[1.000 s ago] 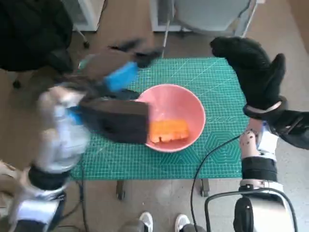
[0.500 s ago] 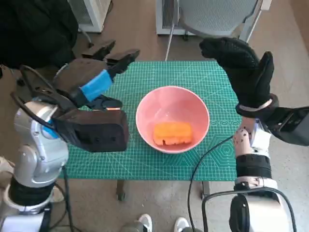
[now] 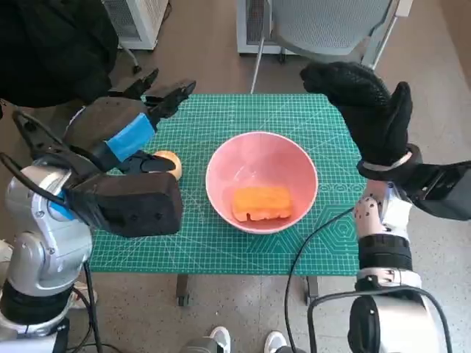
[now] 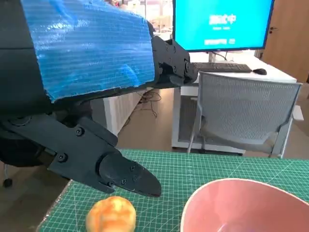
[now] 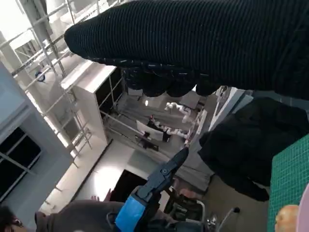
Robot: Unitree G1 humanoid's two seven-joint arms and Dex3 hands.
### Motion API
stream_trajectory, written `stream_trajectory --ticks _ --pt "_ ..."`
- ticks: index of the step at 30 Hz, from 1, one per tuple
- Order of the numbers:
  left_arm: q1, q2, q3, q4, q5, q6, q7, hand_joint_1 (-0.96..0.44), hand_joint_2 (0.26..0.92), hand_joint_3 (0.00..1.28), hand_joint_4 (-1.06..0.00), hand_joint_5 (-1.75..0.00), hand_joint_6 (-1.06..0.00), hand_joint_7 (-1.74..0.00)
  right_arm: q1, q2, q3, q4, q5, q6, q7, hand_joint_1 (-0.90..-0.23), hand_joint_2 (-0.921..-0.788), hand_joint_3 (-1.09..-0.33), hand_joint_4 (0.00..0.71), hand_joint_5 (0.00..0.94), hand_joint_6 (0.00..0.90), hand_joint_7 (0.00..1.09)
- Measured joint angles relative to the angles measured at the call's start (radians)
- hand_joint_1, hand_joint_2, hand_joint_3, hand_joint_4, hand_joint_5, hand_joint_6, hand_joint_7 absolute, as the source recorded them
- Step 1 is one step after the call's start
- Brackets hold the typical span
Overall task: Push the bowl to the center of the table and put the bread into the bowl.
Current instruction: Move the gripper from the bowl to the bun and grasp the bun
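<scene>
Pink bowl is sitting mid-mat in the head view, orange bread lying inside it, while the left hand is hovering with fingers spread and empty over a round bun — the gloved right hand is raised open, gripping nothing. Left wrist view is showing black fingers apart just above the bun, beside the bowl's rim. Right wrist view is giving the glove overhead — the room behind it, the bun and a mat corner at lower right.
</scene>
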Motion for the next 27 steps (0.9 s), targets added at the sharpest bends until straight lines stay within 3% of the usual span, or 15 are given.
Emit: stream_trajectory --ticks 8,14,20,21,27 --pt "0.007 0.002 0.000 0.000 0.000 0.044 -0.010 -0.39 0.744 0.00 -0.02 0.00 -0.21 0.00 -0.012 -0.003 -0.013 0.020 0.001 0.002 0.022 -0.711 -0.921 -0.851 0.265 0.003 0.328 0.01" --pt "0.008 0.001 -0.005 0.005 0.000 0.082 -0.025 -0.19 0.694 0.00 0.00 0.00 -0.20 0.00 -0.012 -0.003 -0.016 0.026 0.001 0.005 0.032 -0.710 -0.921 -0.851 0.264 0.002 0.327 0.01" --pt "0.009 0.001 -0.019 0.015 -0.001 0.110 -0.034 -0.10 0.686 0.00 0.00 0.00 -0.20 0.00 -0.012 -0.003 -0.020 0.027 0.001 0.009 0.034 -0.710 -0.921 -0.851 0.264 0.002 0.327 0.01" --pt "0.010 0.001 -0.022 0.016 0.000 0.112 -0.034 0.01 0.689 0.00 0.00 0.00 -0.19 0.00 -0.012 -0.003 -0.020 0.027 0.001 0.009 0.034 -0.710 -0.921 -0.849 0.263 0.001 0.327 0.01" --pt "0.009 -0.008 -0.058 0.079 0.034 0.152 -0.020 0.17 0.698 0.01 0.00 0.00 -0.20 0.00 -0.013 -0.003 -0.021 0.030 0.000 0.009 0.034 -0.708 -0.921 -0.845 0.263 0.001 0.327 0.01"
